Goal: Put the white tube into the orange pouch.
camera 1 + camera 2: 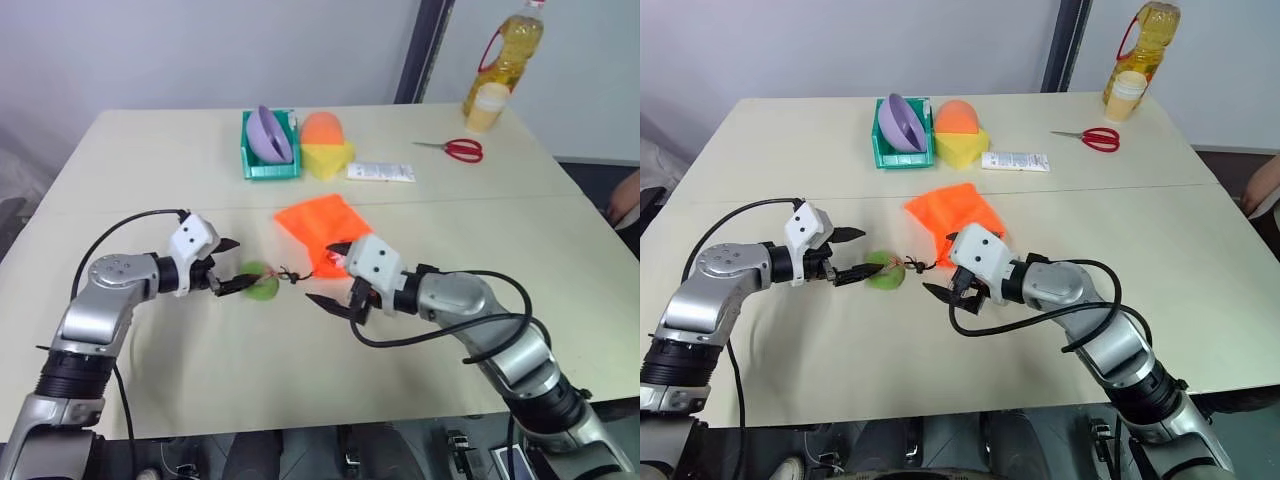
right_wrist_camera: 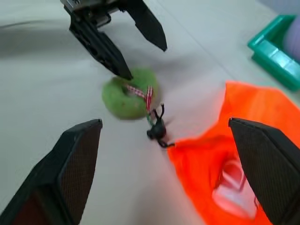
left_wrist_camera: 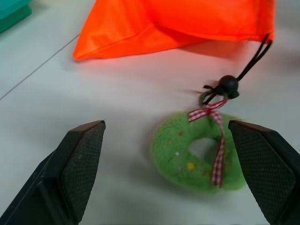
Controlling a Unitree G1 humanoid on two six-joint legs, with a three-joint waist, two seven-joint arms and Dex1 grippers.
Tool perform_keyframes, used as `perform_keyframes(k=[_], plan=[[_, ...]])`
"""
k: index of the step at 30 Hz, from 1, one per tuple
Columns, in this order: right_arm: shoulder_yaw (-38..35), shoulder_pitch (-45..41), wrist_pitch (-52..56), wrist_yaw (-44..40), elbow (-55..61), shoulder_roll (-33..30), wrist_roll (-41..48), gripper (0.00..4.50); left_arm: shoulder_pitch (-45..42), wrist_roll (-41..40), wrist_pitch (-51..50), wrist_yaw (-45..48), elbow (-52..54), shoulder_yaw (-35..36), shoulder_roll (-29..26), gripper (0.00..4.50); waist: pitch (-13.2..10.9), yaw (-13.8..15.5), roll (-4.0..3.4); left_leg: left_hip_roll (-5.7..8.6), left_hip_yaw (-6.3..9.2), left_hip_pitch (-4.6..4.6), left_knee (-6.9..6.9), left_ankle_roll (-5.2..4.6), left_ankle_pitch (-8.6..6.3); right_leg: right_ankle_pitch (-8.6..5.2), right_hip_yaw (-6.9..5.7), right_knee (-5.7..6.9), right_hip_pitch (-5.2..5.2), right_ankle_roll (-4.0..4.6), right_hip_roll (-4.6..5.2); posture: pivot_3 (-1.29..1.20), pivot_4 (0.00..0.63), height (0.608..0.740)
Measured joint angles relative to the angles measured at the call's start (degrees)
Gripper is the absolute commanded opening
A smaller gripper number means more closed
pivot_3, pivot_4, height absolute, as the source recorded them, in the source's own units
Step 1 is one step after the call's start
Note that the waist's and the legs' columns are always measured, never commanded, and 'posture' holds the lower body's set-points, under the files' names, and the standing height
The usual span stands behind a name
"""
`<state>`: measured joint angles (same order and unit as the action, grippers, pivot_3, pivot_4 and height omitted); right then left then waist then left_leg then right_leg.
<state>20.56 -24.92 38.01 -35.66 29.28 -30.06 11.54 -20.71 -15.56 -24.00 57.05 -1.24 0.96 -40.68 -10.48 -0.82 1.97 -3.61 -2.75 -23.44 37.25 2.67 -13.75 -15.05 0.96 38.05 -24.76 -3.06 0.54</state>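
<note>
The pouch (image 1: 322,225) lay flat near the middle of the table (image 1: 150,150), its mouth toward the robot, and a pink-and-white patch showed on the pouch in the right wrist view. A dark cord (image 3: 255,58) ran from the pouch's mouth to a green ring (image 3: 199,152) with a checked ribbon, which lay on the table just left of the pouch. The left gripper (image 1: 226,265) hung close over the ring with its fingers (image 3: 77,159) spread wide and nothing between them. The right gripper (image 1: 333,276) hovered at the pouch's near edge, fingers likewise spread and empty. At the far side stood a teal bin (image 1: 268,165) holding a purple bowl (image 1: 268,135), an orange-and-yellow block (image 1: 325,143) beside it, then a flat squeeze tube (image 1: 380,172), red scissors (image 1: 458,149) and an oil bottle (image 1: 505,60).
</note>
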Motion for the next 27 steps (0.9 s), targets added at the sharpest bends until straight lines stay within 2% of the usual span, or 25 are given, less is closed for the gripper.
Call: perform_keyframes(k=[5,13,27], plan=[[5.1,-4.5,-4.1,-0.1,-6.1,3.2,-5.4,4.50,3.4,-0.1,-0.2,-1.1,-0.1,1.2,-1.0,4.50,0.0,-0.1,0.00,-0.04,0.00,-0.01,-0.01,0.00,0.00,0.00,0.00,0.03,-0.05,0.01,-0.02,0.00,0.150,0.726],[9.0,-7.8,-6.1,-1.3,-17.1,8.7,-9.7,4.50,6.9,-1.7,-0.4,-2.6,1.7,3.5,-1.1,4.50,0.0,0.1,0.01,-0.03,-0.06,-0.02,0.02,0.00,0.00,0.01,0.01,0.03,-0.04,0.01,0.03,0.00,0.150,0.726],[9.2,-7.8,0.0,0.8,-24.7,15.5,-11.0,4.50,7.7,-3.3,-0.2,-2.5,2.6,5.1,-1.2,4.50,0.0,0.0,0.01,-0.04,-0.05,-0.02,0.01,0.00,0.00,0.01,0.00,0.05,-0.05,0.02,0.02,0.00,0.150,0.726]])
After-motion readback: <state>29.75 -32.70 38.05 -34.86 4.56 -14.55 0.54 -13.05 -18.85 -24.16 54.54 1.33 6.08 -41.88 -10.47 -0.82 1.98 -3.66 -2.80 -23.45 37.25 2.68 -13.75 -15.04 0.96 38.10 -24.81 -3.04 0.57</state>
